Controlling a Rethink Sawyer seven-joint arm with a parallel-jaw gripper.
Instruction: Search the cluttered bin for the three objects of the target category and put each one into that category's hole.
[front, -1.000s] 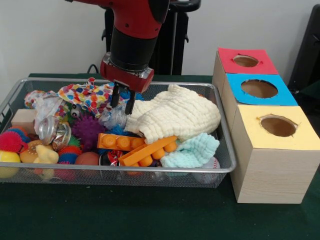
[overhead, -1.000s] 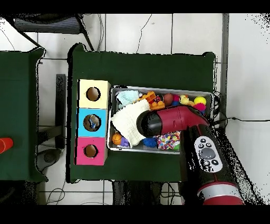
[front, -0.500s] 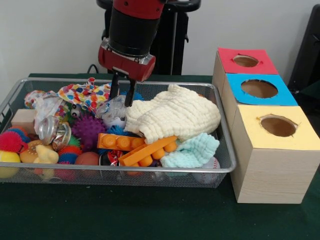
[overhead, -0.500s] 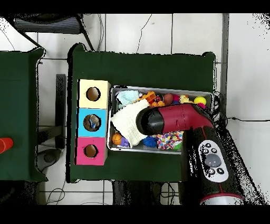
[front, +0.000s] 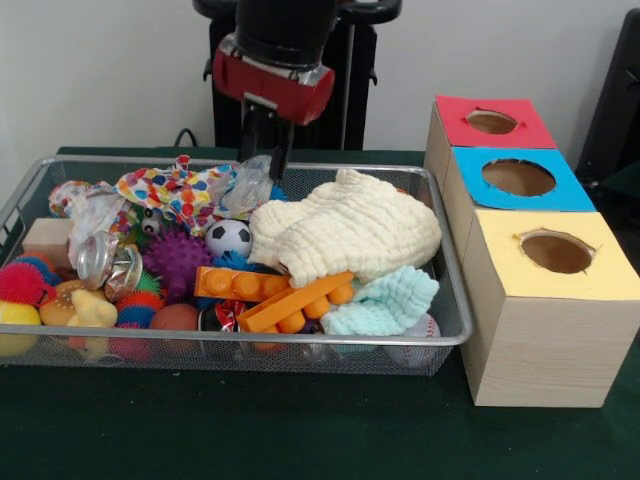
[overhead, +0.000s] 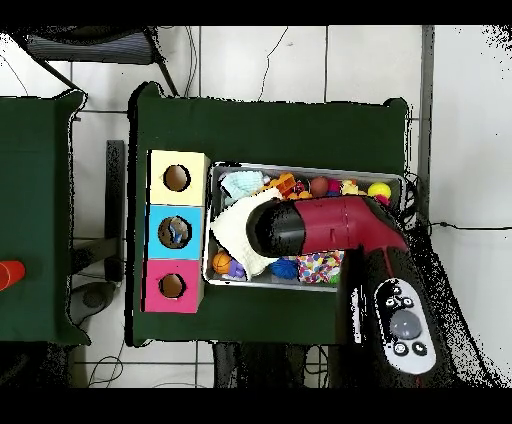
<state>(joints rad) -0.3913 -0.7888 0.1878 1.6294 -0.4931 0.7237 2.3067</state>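
My gripper (front: 268, 163) hangs over the back middle of the wire mesh bin (front: 300, 340). It is shut on a piece of see-through wrinkly plastic (front: 248, 188), which dangles from the fingertips just above the clutter. The light-blue-topped hole (front: 518, 177) is in the middle box of the row to the right of the bin. In the overhead view my red arm (overhead: 310, 225) covers the gripper and the plastic. There the bin's rim (overhead: 300, 169) and the blue hole (overhead: 174, 232) show, with something pale inside the hole. Another see-through wrinkly plastic piece lies at the back left of the bin.
A cream cloth (front: 350, 225) lies beside the gripper. Below it are a small football (front: 228, 238), orange bricks (front: 270, 295), a mint cloth (front: 385, 300), spiky balls and a spotted cloth (front: 170, 190). The red-topped hole (front: 491, 122) and yellow-topped hole (front: 556, 252) flank the blue one.
The gripper has risen out of the clutter with the plastic piece in it. The small football under it has come into view.
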